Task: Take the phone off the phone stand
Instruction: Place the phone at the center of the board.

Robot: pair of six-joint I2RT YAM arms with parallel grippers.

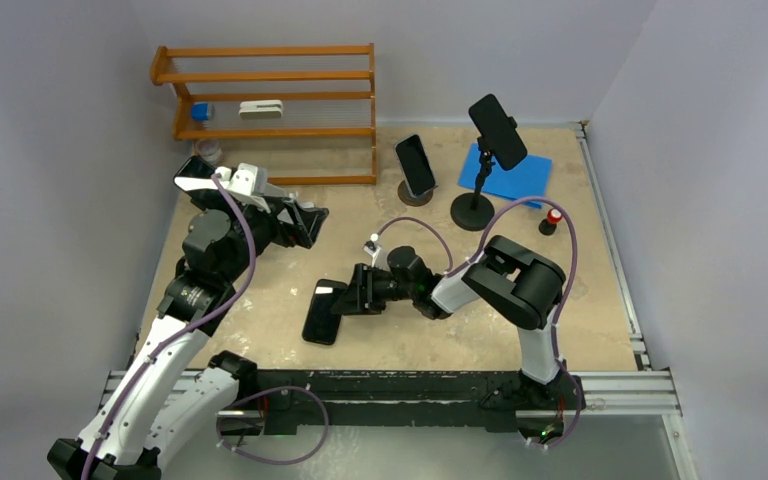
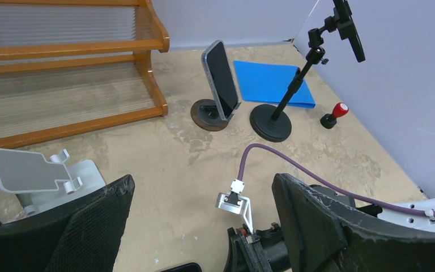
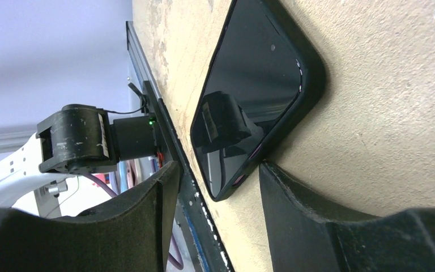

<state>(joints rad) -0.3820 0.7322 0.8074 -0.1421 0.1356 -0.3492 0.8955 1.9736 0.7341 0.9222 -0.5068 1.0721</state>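
Phone (image 3: 255, 85) lies flat, one end between the right pincer's (image 3: 218, 170) parted fingers.

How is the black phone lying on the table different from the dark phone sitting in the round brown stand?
The black phone lies flat on the table, glossy face up; the dark phone leans nearly upright in the round brown stand. The black phone is nearer the table's front, its end between the right pincer's open fingers; the dark phone stands farther back, untouched. Both are dark and unlit.
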